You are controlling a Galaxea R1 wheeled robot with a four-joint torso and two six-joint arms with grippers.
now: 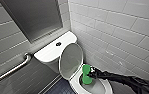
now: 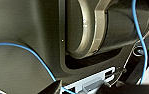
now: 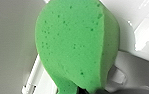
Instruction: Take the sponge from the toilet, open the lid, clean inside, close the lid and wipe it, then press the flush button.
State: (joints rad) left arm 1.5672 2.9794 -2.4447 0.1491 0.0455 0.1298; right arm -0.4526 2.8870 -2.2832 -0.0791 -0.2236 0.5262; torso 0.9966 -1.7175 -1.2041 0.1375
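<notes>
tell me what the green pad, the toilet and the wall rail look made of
Bright green oblong sponge: soft open-cell foam, matt; small pores dot its face.
White oval toilet: likely glazed ceramic, glossy; the tank top shines evenly, though the raised lid could be plastic.
Curved silver grab rail: apparently brushed or polished metal, from its pale sheen.
</notes>
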